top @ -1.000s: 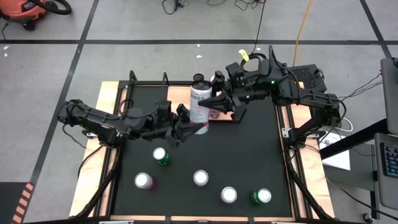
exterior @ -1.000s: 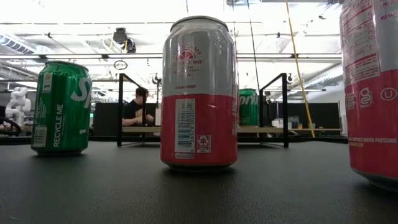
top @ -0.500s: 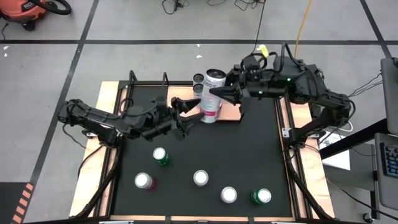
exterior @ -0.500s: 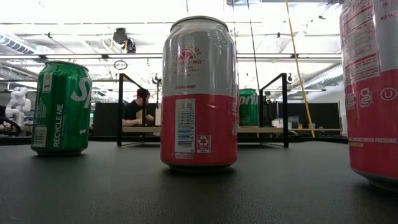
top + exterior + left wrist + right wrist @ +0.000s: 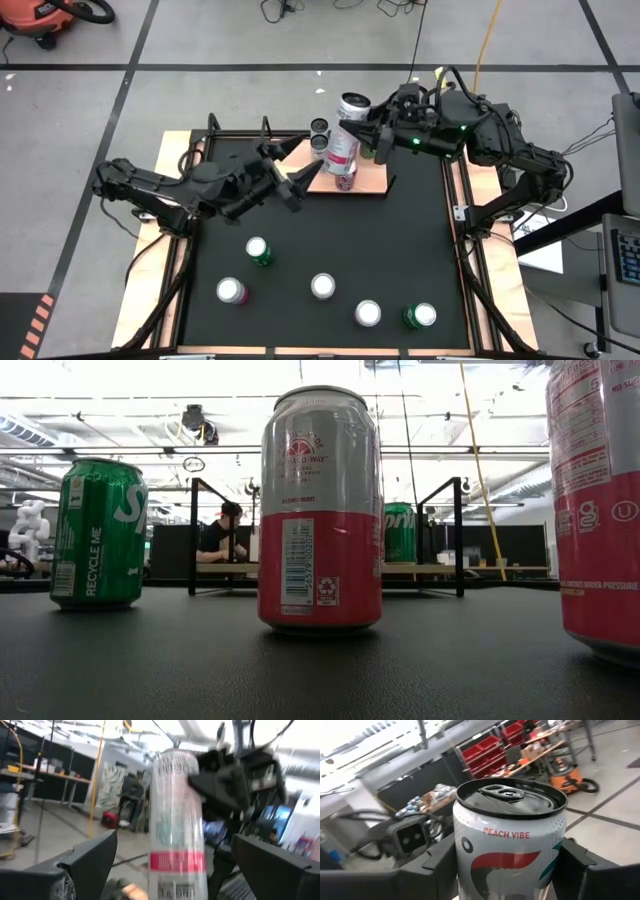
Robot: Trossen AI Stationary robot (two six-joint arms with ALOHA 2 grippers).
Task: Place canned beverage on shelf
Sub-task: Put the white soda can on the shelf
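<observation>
In the high view the right hand [image 5: 352, 128] is in the upper middle of the frame, and its fingers grip a tall white and pink can [image 5: 342, 146]. The right wrist view shows the same can [image 5: 509, 842] between the two dark fingers, with "PEACH VIBE" printed under its rim. The can hangs tilted over the shelf [image 5: 368, 181], the light-brown board at the upper edge of the black mat; I cannot tell if its bottom already touches the wood. The left hand [image 5: 292, 168] is just to the left of the can, its fingers spread wide and holding nothing, apart from the can. Two cans [image 5: 319, 134] already stand at the left part of the shelf. Five more cans wait on the tabletop [image 5: 400, 260] in the lower half of the frame, for example a green one [image 5: 259, 250] and a pink one [image 5: 231, 291]. I judge the task is at the placing step: the can must be set upright and released, and the others are not yet moved.
</observation>
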